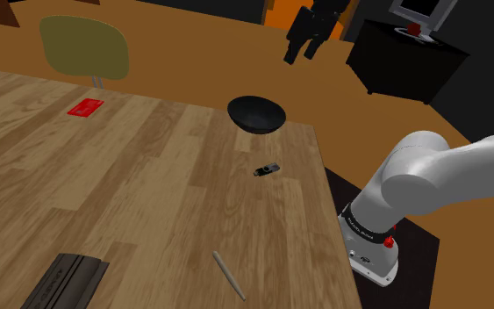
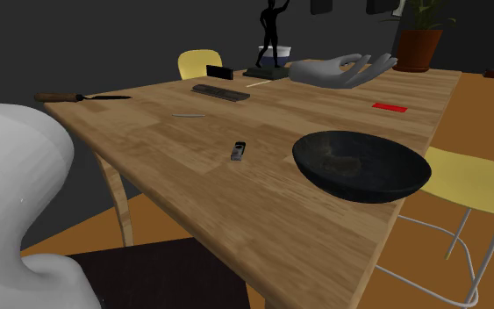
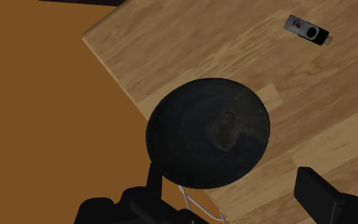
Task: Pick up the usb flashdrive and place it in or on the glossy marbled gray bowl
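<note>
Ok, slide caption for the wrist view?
Open tool over the dark bowl at a corner of the wooden table, USB flashdrive lying apart from it.

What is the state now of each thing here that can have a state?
bowl: upright, empty, on the table near its corner.
usb flashdrive: lying flat on the table, outside the bowl.
gripper: open, holding nothing, above the bowl.

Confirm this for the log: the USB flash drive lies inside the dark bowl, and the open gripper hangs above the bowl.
Not right. The USB flash drive lies on the wooden table beside the dark bowl, apart from it, not inside it; the shoulder view shows this plainly. The rest stands: the open gripper hangs above the bowl.
</note>
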